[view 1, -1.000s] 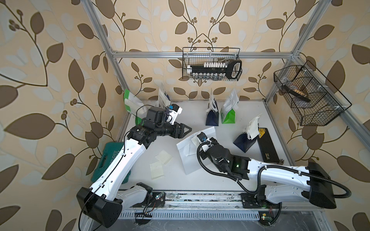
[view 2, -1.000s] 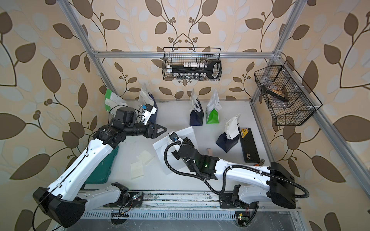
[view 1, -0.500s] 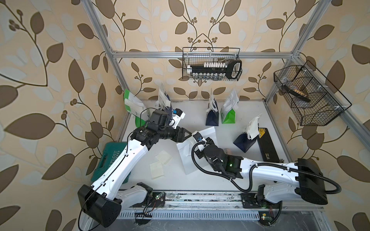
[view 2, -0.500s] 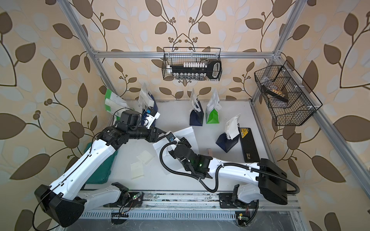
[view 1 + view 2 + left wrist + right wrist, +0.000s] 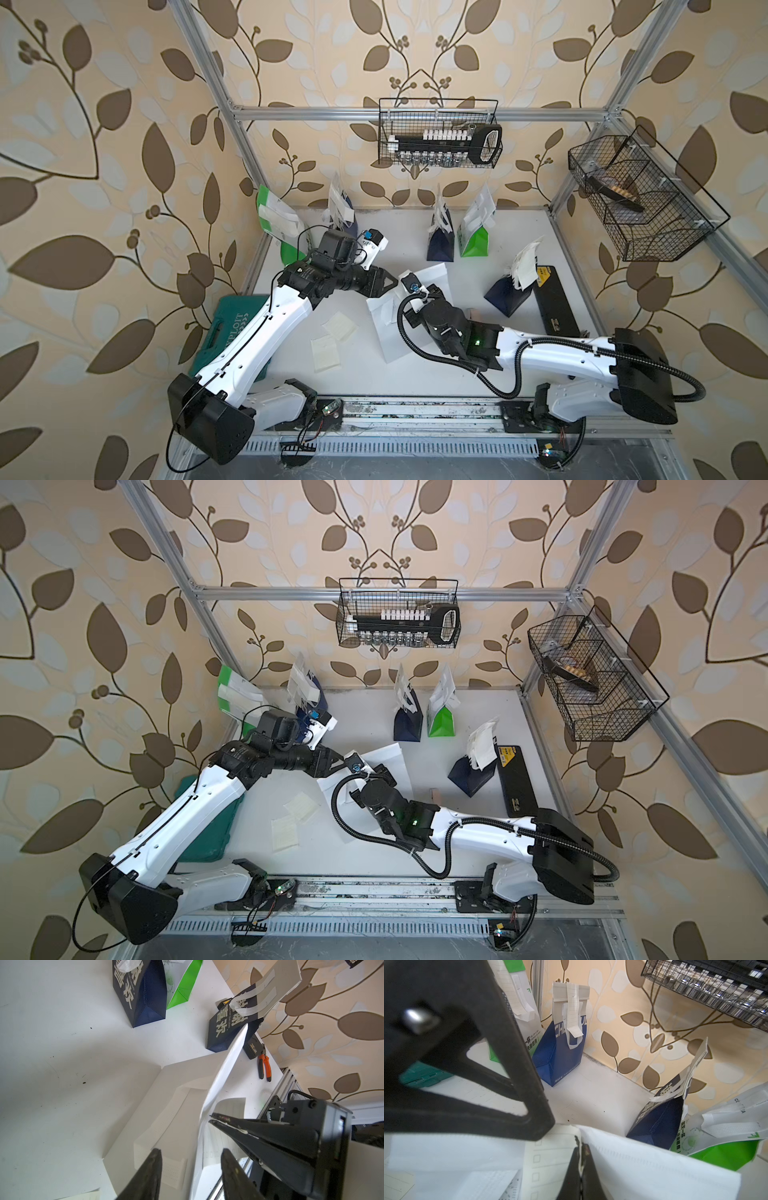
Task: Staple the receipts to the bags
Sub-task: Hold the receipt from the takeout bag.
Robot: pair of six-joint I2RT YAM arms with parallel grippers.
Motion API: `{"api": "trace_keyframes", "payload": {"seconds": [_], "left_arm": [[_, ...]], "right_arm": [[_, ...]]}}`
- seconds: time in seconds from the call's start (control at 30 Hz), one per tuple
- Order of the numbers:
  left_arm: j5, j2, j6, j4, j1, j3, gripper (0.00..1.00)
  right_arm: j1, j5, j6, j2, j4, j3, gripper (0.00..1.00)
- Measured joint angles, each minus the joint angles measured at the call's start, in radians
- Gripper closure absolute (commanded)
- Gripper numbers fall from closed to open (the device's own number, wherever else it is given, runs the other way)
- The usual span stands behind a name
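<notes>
A plain white bag (image 5: 386,336) (image 5: 386,758) lies flat at mid table. My right gripper (image 5: 580,1155) (image 5: 211,1117) is shut on its lifted top edge, with a lined receipt (image 5: 542,1157) (image 5: 228,1109) against that edge. My left gripper (image 5: 190,1151) (image 5: 397,282) is open; its fingers (image 5: 153,1167) stand either side of the raised bag edge and a strap handle (image 5: 162,1142). Two loose receipts (image 5: 340,326) (image 5: 325,353) lie on the table left of the bag. Other bags stand behind: green-and-white (image 5: 274,220) (image 5: 476,232) and navy (image 5: 439,232) (image 5: 509,291) (image 5: 560,1053), with slips hanging at their tops.
A teal tool case (image 5: 232,328) lies at the left edge under my left arm. A black case (image 5: 555,299) and orange-handled pliers (image 5: 264,1066) sit by the right wall. Wire baskets (image 5: 440,137) (image 5: 640,195) hang on the back and right frame.
My left gripper has come down a little at the white bag and its fingers have narrowed around the raised edge. My right gripper has barely moved, still shut on that edge.
</notes>
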Motion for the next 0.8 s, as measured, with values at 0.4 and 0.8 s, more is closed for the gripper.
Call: {"api": "trace_keyframes", "payload": {"seconds": [0.4, 0.8], "left_arm": [[-0.009, 0.016, 0.009, -0.011, -0.019, 0.000, 0.54], [-0.011, 0.027, 0.027, -0.024, -0.026, 0.000, 0.58]], "right_arm": [[-0.006, 0.000, 0.016, 0.018, 0.003, 0.000, 1.00], [-0.014, -0.001, 0.023, 0.031, 0.003, 0.001, 1.00]]}}
